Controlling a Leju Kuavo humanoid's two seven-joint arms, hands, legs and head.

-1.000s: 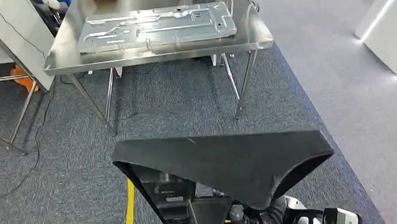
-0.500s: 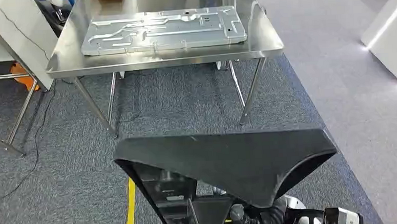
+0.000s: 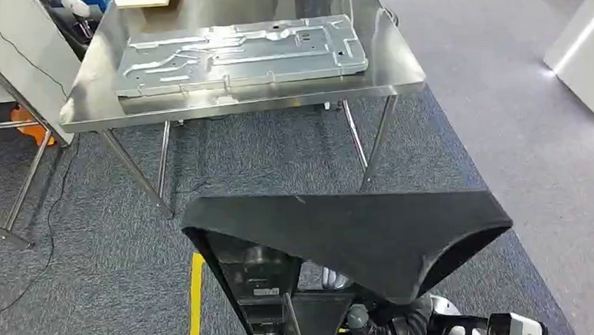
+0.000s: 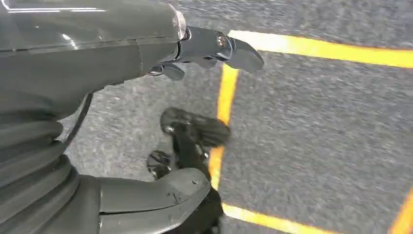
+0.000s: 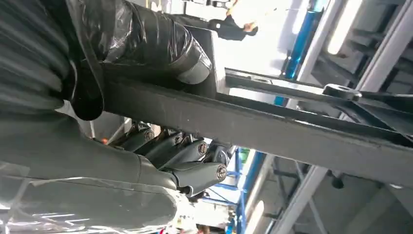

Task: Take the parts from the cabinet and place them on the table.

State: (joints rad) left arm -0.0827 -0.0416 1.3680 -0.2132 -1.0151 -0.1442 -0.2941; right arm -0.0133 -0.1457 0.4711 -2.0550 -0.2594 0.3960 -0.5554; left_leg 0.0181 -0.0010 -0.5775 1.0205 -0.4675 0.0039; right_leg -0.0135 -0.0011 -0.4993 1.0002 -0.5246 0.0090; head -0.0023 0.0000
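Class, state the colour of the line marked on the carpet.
Yellow: the floor line shows best in the left wrist view.

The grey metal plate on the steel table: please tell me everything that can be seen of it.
The grey metal plate is a wide, flat rectangular sheet, dull silver, stamped with raised ribs, channels and small holes. It lies flat on the shiny steel table, covering much of the top, its long side along the table's near edge. Nothing rests on it and no robot hand touches it.

Steel table (image 3: 403,62) bears stamped metal panel (image 3: 242,54).
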